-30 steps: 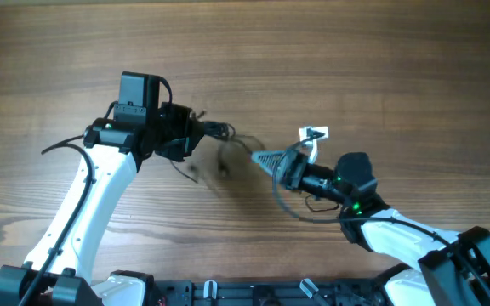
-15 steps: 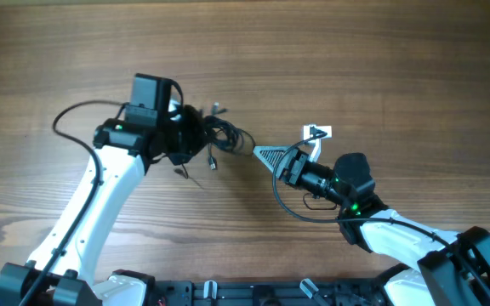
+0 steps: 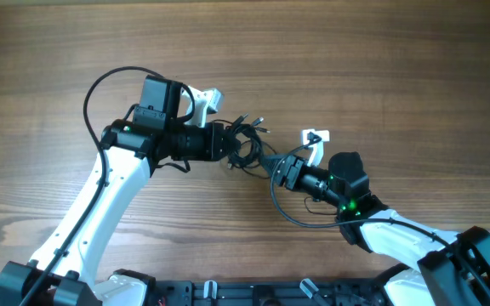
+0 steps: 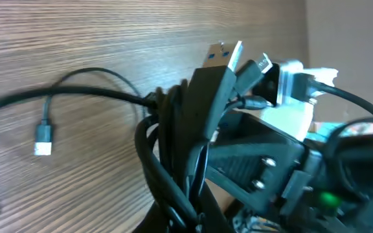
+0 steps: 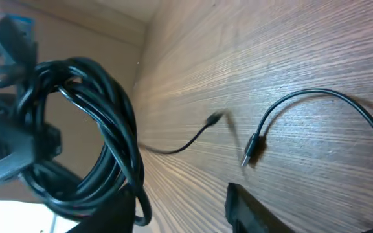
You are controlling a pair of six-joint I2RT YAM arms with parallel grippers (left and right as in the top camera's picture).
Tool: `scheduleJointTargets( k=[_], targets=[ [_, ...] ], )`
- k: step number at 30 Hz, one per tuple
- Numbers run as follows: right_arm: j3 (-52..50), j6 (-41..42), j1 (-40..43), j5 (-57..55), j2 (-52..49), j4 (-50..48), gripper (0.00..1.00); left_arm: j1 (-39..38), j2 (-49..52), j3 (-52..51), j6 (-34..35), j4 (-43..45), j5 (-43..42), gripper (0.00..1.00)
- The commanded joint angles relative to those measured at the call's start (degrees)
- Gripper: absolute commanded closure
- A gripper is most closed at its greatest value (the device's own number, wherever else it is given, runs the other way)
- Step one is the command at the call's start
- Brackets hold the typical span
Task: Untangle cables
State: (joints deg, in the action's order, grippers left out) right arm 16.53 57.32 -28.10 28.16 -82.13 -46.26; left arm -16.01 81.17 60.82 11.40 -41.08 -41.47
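Two robot arms meet over a wooden table [image 3: 381,59], with one small tangle of thin black cables [image 3: 245,143] between them, just left of the table's centre. The separate cords in the knot cannot be counted.

Seen from overhead, the tangle's long axis runs roughly left to right, from one gripper to the other. A couple of short ends stick out toward the far right.

The left wrist camera shows three plug ends. A flat metal USB plug [image 4: 220,55] and a second plug [image 4: 258,65] beside it point up out of the bundle. A small silver plug [image 4: 43,140] lies on the wood at the end of a loose strand. The right wrist camera shows the cables as a coil of several loops [image 5: 109,110] held up off the table, with two loose strands trailing onto the wood, each ending in a small plug [image 5: 251,155].

The left arm rises from the near left edge, bends at the elbow and reaches right, wrist level. The left gripper [image 3: 230,148] appears pinched on the left side of the bundle.

The right arm comes from the near right corner and stretches left and away, low over the table. The right gripper [image 3: 272,163] touches the tangle's right side. Its fingers [image 5: 258,207] stand spread, bare wood showing between them, the coil hanging beside one of them.
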Motion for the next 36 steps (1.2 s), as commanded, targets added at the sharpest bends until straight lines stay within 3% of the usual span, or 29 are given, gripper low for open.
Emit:
scheduleJointTargets(
  k=[1,3,7,10,12,14,16,20,25,29,32,36],
  targets=[
    [0.24,2.32,-0.17,-5.62,0.15,1.99,0.63,0.13,0.15,0.37,-1.86,0.59,-10.12,0.96],
    [0.24,5.88,-0.17,-10.62,0.15,7.78,0.69,0.15,0.15,0.37,-1.86,2.91,-15.67,0.96],
    [0.24,7.56,1.25,-14.62,0.15,13.90,0.70,1.20,-0.26,0.39,-1.84,6.21,-21.18,0.96],
    [0.24,7.06,5.90,-11.17,0.24,13.88,0.69,4.28,-0.92,0.39,-2.05,6.12,-22.56,0.96],
    [0.24,3.21,9.14,-4.81,0.28,10.91,0.59,5.57,-0.90,0.37,-2.21,6.14,-19.21,0.96],
    [0.24,-5.60,13.14,9.44,0.26,1.81,0.32,5.68,-0.90,0.37,-2.21,5.66,-8.61,0.96],
    [0.24,-7.78,15.72,22.84,0.26,-9.99,0.19,5.55,-0.90,0.37,-2.27,4.98,-7.67,0.96],
    [0.24,-6.12,16.04,33.94,0.26,-22.97,0.18,1.09,-0.90,0.37,-17.09,4.11,-14.23,0.96],
    [0.24,-6.32,16.06,33.07,0.20,-16.04,0.40,-0.96,-0.92,0.37,-16.94,4.85,-13.27,0.96],
    [0.24,-6.36,16.06,33.03,0.20,-11.45,0.49,-0.87,-0.92,0.37,-15.69,4.87,-12.28,0.96],
    [0.24,-6.38,16.04,33.07,0.20,-10.91,0.56,-0.87,-0.92,0.37,-8.55,5.01,-7.89,0.96],
    [0.24,-6.12,16.06,33.33,0.20,-11.15,0.74,-2.03,-0.92,0.37,-1.20,7.48,-7.89,0.96]
  ],
)
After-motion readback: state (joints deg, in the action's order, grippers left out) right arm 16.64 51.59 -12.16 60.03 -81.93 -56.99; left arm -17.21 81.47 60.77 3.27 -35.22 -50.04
